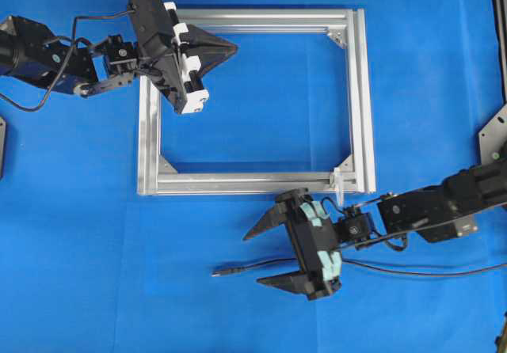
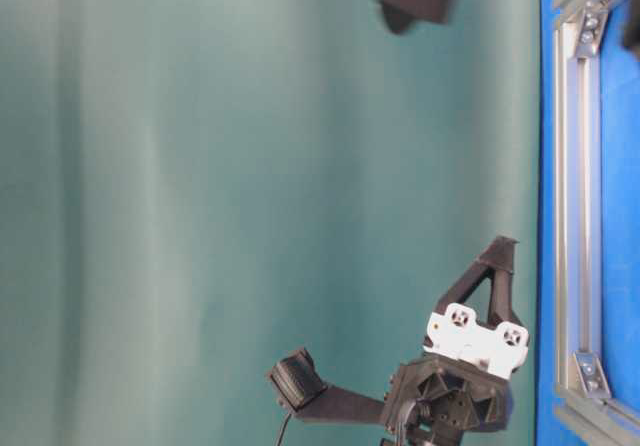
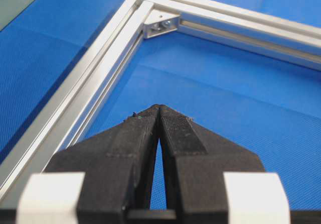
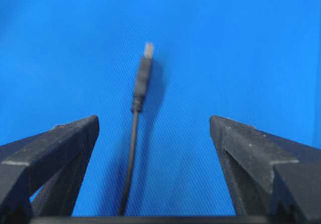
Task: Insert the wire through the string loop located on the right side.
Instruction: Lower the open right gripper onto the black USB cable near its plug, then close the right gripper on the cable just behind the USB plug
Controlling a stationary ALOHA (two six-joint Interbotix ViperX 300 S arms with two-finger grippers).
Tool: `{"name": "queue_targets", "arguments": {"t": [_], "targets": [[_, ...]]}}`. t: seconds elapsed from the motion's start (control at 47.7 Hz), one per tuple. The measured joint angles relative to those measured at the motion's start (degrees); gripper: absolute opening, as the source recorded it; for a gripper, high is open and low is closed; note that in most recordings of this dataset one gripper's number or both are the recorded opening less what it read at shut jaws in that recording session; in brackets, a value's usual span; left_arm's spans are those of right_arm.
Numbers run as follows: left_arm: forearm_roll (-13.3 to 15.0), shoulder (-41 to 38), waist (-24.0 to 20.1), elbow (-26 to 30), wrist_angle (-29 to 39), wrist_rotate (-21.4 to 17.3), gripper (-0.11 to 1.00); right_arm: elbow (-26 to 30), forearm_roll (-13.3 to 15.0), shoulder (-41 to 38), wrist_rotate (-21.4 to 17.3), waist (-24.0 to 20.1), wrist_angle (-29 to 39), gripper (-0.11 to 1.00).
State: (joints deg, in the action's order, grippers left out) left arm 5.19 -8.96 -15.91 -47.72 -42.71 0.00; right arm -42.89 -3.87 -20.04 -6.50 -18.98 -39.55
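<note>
Overhead view is showing, at about ten o'clock, the left gripper (image 1: pixel 227 49) hanging over the top-left corner of the silver aluminium frame (image 1: pixel 360 92), its black wedge fingers pressed together on nothing. Moving right, toward six o'clock, the wire (image 1: pixel 245 269) is lying on the finely woven blue mat (image 1: pixel 95 250), a thin, glossy black strand whose long axis is running left to right, its small cylindrical plug tip pointing to nine o'clock. The right gripper (image 1: pixel 263 256) is straddling it with jaws spread wide, one ridged finger on each side, neither touching it; the right wrist view is showing the cable passing between them. This arm is clearly the nearer one. At roughly one o'clock from that gripper, the string loop (image 1: pixel 338 180), a tiny white tie, is sticking out at the frame's lower-right corner.
</note>
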Motion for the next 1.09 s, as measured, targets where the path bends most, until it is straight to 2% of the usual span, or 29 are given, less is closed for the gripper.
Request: {"name": "queue_targets", "arguments": {"t": [0.147, 0.252, 0.357, 0.42, 0.524, 0.608, 0.734, 1.091], "targets": [[0.0, 0.0, 0.0, -0.1, 0.0, 0.0, 0.0, 0.4, -2.3, -2.0, -0.3, -0.1, 0.0, 0.88], [0.0, 0.1, 0.0, -0.1, 0.0, 0.0, 0.0, 0.5, -2.5, -2.2, -0.3, -0.1, -0.1, 0.88], [0.0, 0.1, 0.0, -0.1, 0.0, 0.0, 0.0, 0.5, -2.6, -2.3, -0.2, -0.1, -0.1, 0.82], [0.0, 0.1, -0.1, -0.1, 0.0, 0.0, 0.0, 0.5, -2.5, -2.2, 0.1, -0.1, 0.0, 0.68], [0.0, 0.1, 0.0, -0.1, 0.0, 0.0, 0.0, 0.5, -2.5, -2.2, 0.4, -0.1, -0.1, 0.36], [0.0, 0.1, 0.0, -0.1, 0.0, 0.0, 0.0, 0.5, -2.6, -2.2, 0.4, -0.1, -0.1, 0.16], [0.0, 0.1, 0.0, -0.1, 0.0, -0.1, 0.0, 0.5, -2.4, -2.3, 0.5, -0.1, -0.1, -0.03], [0.0, 0.1, 0.0, -0.1, 0.0, 0.0, 0.0, 0.6, -1.8, -1.0, 0.1, -0.1, 1.3, -0.04]]}}
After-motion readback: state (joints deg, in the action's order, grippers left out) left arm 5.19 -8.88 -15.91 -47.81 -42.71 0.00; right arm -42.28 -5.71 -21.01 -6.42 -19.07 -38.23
